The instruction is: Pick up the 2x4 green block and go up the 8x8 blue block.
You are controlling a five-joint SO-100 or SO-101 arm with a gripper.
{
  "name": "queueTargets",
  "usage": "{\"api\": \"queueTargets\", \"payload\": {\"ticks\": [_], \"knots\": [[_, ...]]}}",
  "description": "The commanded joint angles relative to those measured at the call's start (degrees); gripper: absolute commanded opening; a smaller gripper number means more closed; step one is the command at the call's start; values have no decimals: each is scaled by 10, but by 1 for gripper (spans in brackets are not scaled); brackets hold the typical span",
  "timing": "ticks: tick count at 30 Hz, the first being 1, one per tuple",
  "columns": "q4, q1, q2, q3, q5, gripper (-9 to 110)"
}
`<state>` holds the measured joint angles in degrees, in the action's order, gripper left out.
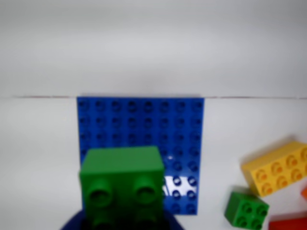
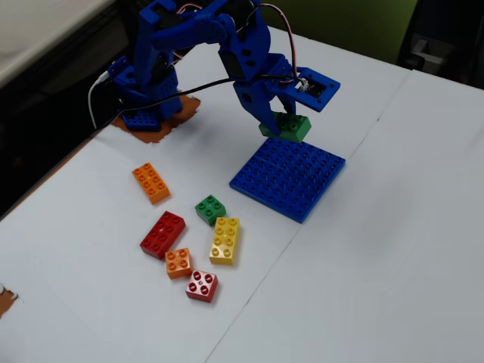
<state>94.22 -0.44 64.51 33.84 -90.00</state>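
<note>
The 2x4 green block (image 2: 287, 125) hangs in the air, and my gripper (image 2: 277, 121) is shut on it. It sits just above the far left edge of the 8x8 blue block (image 2: 289, 177), which lies flat on the white table. In the wrist view the green block (image 1: 122, 179) fills the lower middle, with the blue plate (image 1: 144, 122) spread out behind it. My fingertips show on both sides of the brick there.
Loose bricks lie left of the plate in the fixed view: small green (image 2: 210, 209), yellow (image 2: 225, 240), red (image 2: 162, 234), orange (image 2: 151, 182), small orange (image 2: 178, 262), small red (image 2: 202, 286). The arm's base (image 2: 144, 98) stands at the table's far left edge.
</note>
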Motion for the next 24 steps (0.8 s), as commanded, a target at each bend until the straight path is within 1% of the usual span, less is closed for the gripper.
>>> {"api": "queueTargets", "payload": {"ticks": [1,24], "knots": [[-1,-8,7,-27,-2,4],[2,-11,12,-29,-1,4]]}}
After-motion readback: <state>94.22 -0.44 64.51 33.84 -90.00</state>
